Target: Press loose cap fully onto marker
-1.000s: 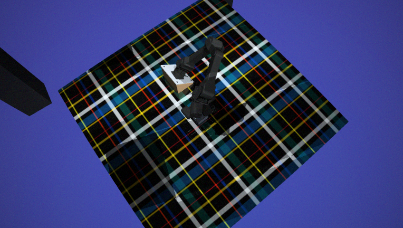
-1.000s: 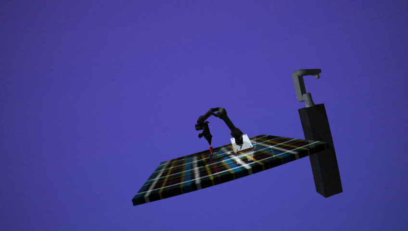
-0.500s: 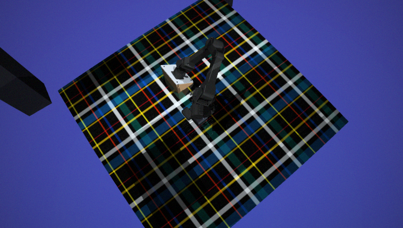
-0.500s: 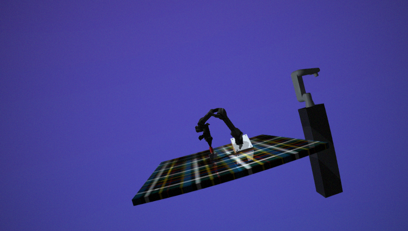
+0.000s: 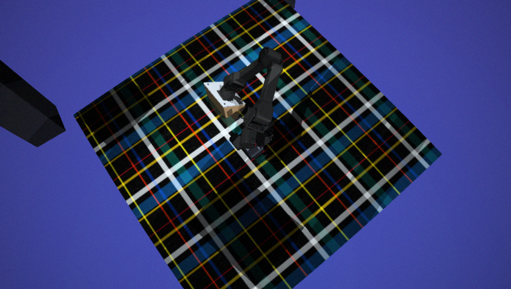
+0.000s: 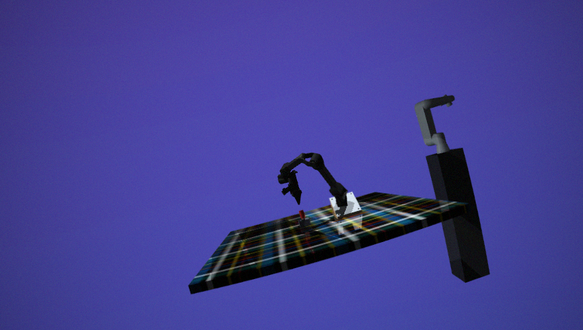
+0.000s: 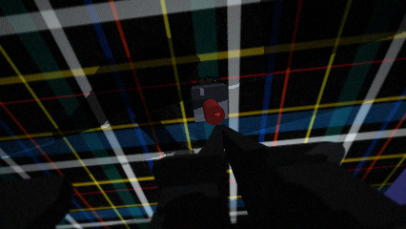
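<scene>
Your arm's jaws point(image 6: 297, 199) are pressed together on nothing, hanging in the air above the plaid bench point(image 6: 253, 261). Below them, a red cap point(image 7: 213, 112) sits on the marker, which stands upright in the small grey block point(image 7: 200, 97), left of the arm's white base point(image 6: 352, 203).

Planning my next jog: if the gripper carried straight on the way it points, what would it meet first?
Probably the red cap over the holder block; the shut gripper points down just beside it, though depth is unclear.
</scene>
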### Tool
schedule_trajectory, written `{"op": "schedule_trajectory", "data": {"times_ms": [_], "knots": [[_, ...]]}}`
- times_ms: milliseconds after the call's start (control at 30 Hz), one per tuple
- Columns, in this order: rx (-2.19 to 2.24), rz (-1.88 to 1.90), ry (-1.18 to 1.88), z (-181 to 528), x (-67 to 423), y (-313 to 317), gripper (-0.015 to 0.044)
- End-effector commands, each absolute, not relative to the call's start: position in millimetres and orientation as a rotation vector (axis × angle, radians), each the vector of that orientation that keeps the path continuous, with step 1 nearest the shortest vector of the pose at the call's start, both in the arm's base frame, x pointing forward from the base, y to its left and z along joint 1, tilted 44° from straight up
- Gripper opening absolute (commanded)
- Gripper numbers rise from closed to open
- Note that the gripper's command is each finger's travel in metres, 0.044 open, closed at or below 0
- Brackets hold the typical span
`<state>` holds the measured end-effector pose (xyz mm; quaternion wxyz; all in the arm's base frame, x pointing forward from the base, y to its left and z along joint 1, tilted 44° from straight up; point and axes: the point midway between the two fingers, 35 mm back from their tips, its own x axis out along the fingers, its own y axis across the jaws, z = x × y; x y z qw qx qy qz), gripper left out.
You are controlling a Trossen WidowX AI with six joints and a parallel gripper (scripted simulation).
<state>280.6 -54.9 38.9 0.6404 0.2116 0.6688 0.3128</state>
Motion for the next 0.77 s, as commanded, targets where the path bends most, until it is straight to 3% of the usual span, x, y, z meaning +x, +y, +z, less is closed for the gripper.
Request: {"op": "schedule_trajectory", "data": {"times_ms": [0,200,733], "knots": [[0.474,0.709,1.520,73.2,282.5,-88.1,0.0000],[0.474,0.710,1.520,74.8,282.3,-89.4,0.0000],[0.474,0.710,1.520,74.8,282.3,-89.4,0.0420]]}}
